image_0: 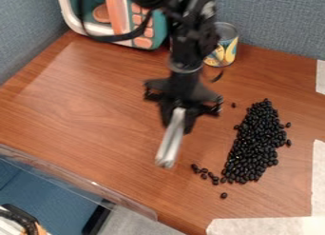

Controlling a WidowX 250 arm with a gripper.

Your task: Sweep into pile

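Camera view: silvery rod [171, 140], long axis steep, pointing lower left

Even, fairly bright light leaves a soft sheen on the table [95, 96] and glinting beans [254, 143].

Glossy black beans [255, 144]; smooth wood-grain table [95, 101].

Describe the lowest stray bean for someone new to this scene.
On the wooden table, find the black bean pile, right of the silver tool. A short trail of beans leaves its lower left end; just below lies the stray bean. Nothing touches it, and no bean sits lower.
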